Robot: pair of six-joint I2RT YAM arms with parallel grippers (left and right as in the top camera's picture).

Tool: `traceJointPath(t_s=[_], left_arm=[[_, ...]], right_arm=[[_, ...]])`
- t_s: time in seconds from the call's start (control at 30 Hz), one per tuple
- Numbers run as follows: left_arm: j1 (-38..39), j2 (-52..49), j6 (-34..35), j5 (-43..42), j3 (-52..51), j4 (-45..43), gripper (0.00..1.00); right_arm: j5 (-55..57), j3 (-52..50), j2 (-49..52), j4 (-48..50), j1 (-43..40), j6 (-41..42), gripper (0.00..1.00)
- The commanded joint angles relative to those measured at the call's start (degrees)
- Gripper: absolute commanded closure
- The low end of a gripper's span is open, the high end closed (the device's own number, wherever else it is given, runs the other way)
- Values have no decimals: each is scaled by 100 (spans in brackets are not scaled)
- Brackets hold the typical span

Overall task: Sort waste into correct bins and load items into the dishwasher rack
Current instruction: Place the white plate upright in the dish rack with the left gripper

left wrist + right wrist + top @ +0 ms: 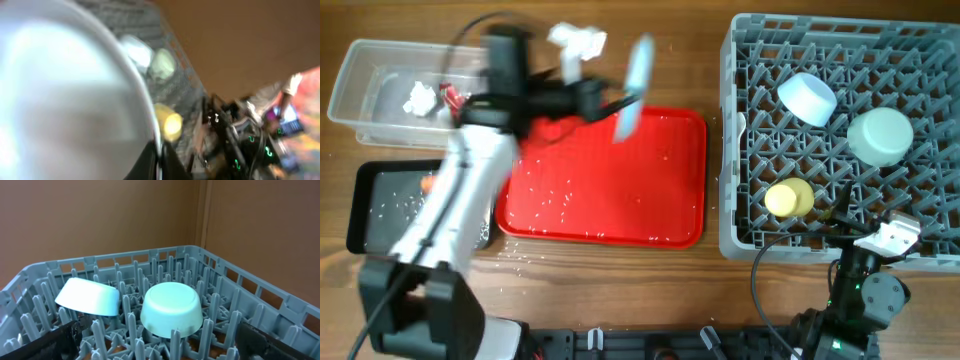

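My left gripper is shut on the rim of the pale blue plate, held on edge and blurred above the red tray's far edge. The plate fills the left wrist view, pinched in the jaws. The grey dishwasher rack holds the small light blue bowl, the mint-green bowl and the yellow cup. My right gripper is open and empty at the rack's front edge, facing both upturned bowls. I cannot make out the spoon.
The clear tub holds a white tissue and the red wrapper. The black tray holds the carrot and rice scraps. The red tray is speckled with scraps. The white part of my left gripper shows behind it.
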State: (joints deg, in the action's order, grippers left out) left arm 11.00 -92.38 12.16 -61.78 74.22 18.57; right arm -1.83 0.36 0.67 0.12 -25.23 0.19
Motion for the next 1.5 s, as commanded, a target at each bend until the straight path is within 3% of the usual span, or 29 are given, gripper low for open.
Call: traceJointPath(t_s=[0.0,0.07,0.17,0.3,0.33,0.37,0.4,0.43,0.47,0.6,0.67,0.7,0.73,0.83,0.93,1.1,1.2,1.33,1.47], left_arm=[[1464,-249,2817,1565,68,-2105,96],[2087,-662,3609,2170,68,-3432,96],[2555,-1443,5246,2664,68,-4592,96],[2621,-1974,5434,3202,68,-4660,92],[2599,-1996,5431,3244,68,-4658,83],[2575,-2004,5425,3254,68,-4660,67],[2531,-2002,5386,3248,68,-4666,48],[2455,-1969,5136,3130,68,-4660,12],[2361,-1915,4907,2966,68,-4588,0],[1759,-1080,3856,2992,68,-2321,0],[1320,-402,3075,3191,68,-619,0],[1154,-149,2826,3414,68,22,0],[820,343,2339,4044,68,1211,0],[142,1456,1663,5386,68,3274,0],[-190,2599,1189,5480,68,4509,0],[-133,3773,1307,5204,68,5001,0],[-125,4006,1128,5707,44,5235,0],[-216,4874,310,6118,-1132,3440,0],[-612,6540,302,5803,-3696,914,0]], right_arm=[[55,-7,-46,22,-24,90,0],[52,-9,-46,22,-24,90,0],[52,-9,-46,22,-24,90,1],[52,-7,-46,22,-24,90,0],[55,-9,-46,22,-24,90,0],[55,-7,-46,22,-24,90,0],[55,-9,-46,22,-24,90,0],[55,-9,-46,22,-24,90,0],[55,-7,-46,22,-24,87,0],[55,-7,-46,22,-24,90,1],[55,-9,-46,22,-24,90,0],[55,-7,-46,22,-24,90,0],[55,-7,-46,22,-24,92,0],[55,-7,-46,22,-24,92,0],[52,-9,-46,22,-24,90,0],[55,-7,-46,22,-24,90,0],[55,-7,-46,22,-24,87,0],[55,-7,-46,22,-24,87,0],[55,-9,-46,22,-24,90,0]])
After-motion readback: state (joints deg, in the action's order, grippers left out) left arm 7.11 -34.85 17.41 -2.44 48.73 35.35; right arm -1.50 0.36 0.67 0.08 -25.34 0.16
